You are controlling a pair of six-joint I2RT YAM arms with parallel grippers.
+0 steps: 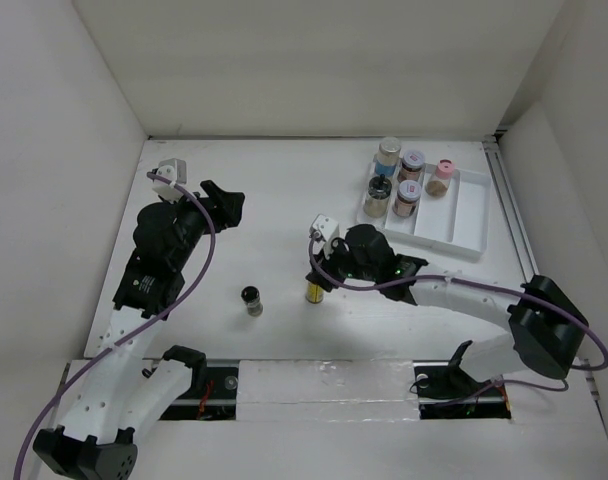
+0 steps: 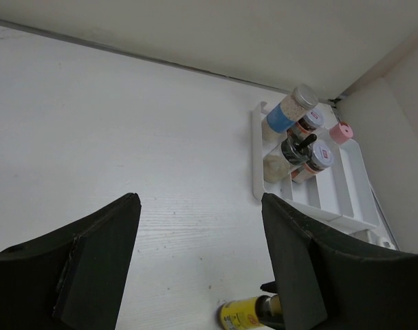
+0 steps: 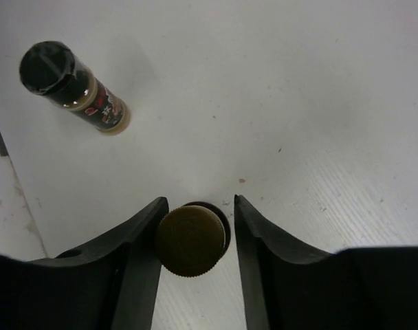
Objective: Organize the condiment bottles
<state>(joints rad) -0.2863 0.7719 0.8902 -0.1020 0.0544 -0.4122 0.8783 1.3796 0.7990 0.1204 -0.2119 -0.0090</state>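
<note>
The white table (image 1: 284, 190) fills the walled-in booth, and both black-and-white arms reach out over it. The left gripper (image 2: 199, 210) hangs above bare tabletop on the left side, its jaws wide with nothing between them. At the far right sits the white plastic compartment tray (image 1: 466, 215). Five small bottles (image 1: 404, 185) stand bunched in its left compartments, and the right ones are unfilled.

Two more bottles stand out on the table, nearer the arms' bases. One is a dark glass jar with a black cap (image 1: 252, 300), upright and alone. Near it on the right is a yellow-bodied bottle (image 1: 312, 291), also upright. The right gripper (image 3: 199, 206) is down over the yellow one, jaws half closed either side of its ridged brown cap (image 3: 190, 240). One finger looks to touch and the other shows a sliver of gap, so I would not call it clamped.

To my eye this is the pick of the sixth bottle. Next the jaws need to finish closing squarely on the cap. Then comes a straight lift and a carry to a free compartment, without knocking the bottles standing there.
</note>
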